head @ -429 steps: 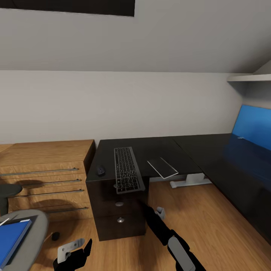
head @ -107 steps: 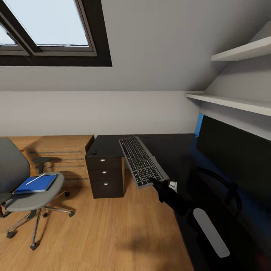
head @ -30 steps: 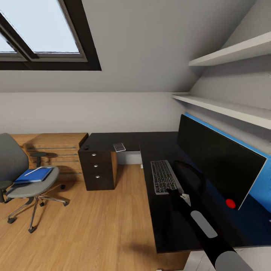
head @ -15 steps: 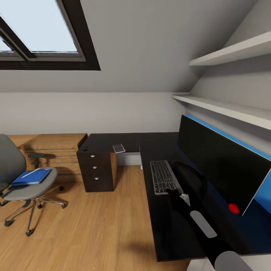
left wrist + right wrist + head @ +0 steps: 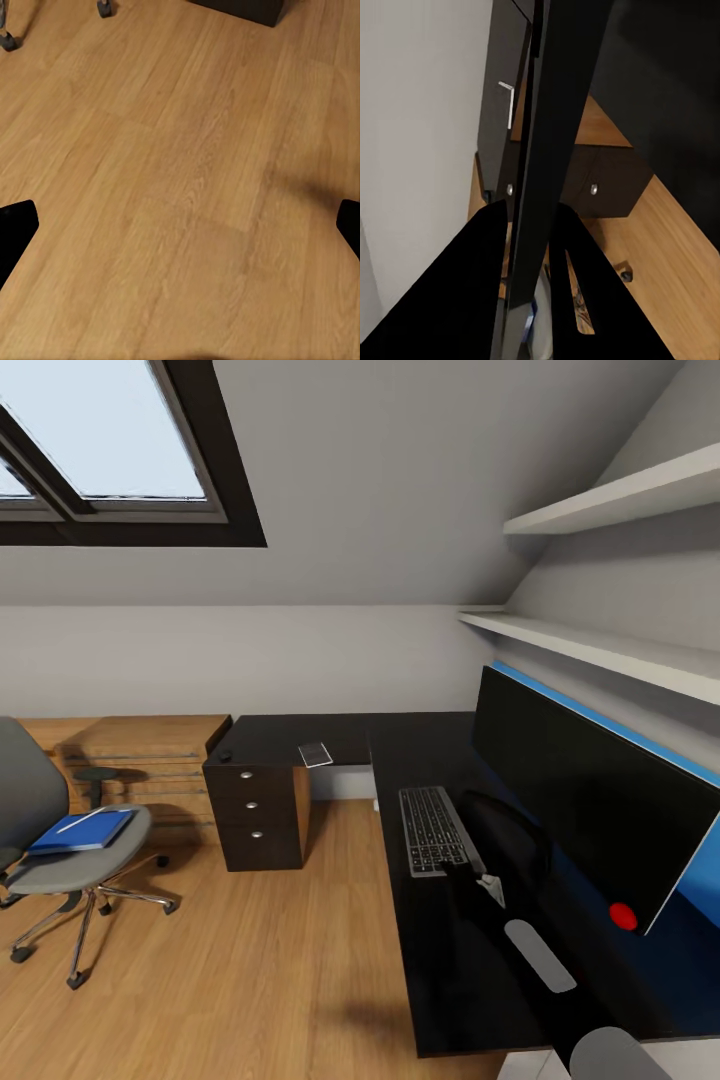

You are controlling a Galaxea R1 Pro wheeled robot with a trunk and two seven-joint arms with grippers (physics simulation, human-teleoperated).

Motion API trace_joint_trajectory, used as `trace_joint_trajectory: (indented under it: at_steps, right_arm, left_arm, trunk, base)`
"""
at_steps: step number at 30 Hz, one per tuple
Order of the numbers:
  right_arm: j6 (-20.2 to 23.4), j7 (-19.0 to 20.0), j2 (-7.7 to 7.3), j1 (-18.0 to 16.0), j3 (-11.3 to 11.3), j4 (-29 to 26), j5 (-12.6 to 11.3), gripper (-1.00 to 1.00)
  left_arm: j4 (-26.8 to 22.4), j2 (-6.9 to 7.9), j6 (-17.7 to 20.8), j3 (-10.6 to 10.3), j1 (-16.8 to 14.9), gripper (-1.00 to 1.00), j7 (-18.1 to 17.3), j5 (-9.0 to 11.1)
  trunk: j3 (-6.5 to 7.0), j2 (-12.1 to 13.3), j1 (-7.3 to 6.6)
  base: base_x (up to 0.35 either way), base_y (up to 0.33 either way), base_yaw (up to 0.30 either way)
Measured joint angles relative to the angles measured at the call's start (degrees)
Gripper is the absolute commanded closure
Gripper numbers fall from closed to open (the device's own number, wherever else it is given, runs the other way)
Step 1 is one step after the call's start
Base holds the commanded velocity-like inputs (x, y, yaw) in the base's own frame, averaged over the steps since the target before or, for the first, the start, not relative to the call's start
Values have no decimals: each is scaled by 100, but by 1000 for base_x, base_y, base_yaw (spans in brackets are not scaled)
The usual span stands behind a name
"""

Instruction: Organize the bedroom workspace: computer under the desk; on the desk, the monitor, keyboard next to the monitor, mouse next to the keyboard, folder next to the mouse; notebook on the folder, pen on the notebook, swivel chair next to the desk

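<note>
One keyboard [image 5: 435, 830] is held in the air above the desk [image 5: 440, 960], just beside the monitor [image 5: 585, 800]. Its near edge is gripped by the closed right gripper [image 5: 460, 867]. Over bare floor [image 5: 180, 180], the left gripper's fingers [image 5: 13, 225] are spread open. The folder [image 5: 82, 830] (pen [image 5: 85, 819] on top) is seen on the swivel chair [image 5: 60, 860].

You've got a glossy black bench [image 5: 440, 970], a warm matt wood-plank floor [image 5: 250, 960], and grey cloth on the swivel chair [image 5: 70, 860], chrome-legged.
</note>
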Motion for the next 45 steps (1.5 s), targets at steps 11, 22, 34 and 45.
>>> trace_joint_trajectory:
  at_steps: [11, 22, 34, 45]
  right_arm:
    - [-8, 20, 11, 0, 34, 5, -6, 100]
    - [13, 7, 12, 1, 52, 26, -18, 100]
    - [41, 3, 16, 0, 46, 35, -53, 100]
    - [43, -7, 51, 0, 54, 36, -55, 100]
  left_arm:
    - [1, 0, -1, 0, 0, -100, 11, 0]
    - [1, 1, -4, 0, 0, -100, 22, 2]
    - [7, 17, -3, 222, 0, -100, -2, 9]
    - [0, 17, -15, 256, 0, -100, -1, 1]
  trunk:
    - [0, 0, 0]
    - [1, 0, 0]
    - [0, 0, 0]
    - [0, -1, -2]
  base:
    - [0, -67, 0]
    - [0, -47, 0]
    - [0, -86, 0]
    - [73, -1, 0]
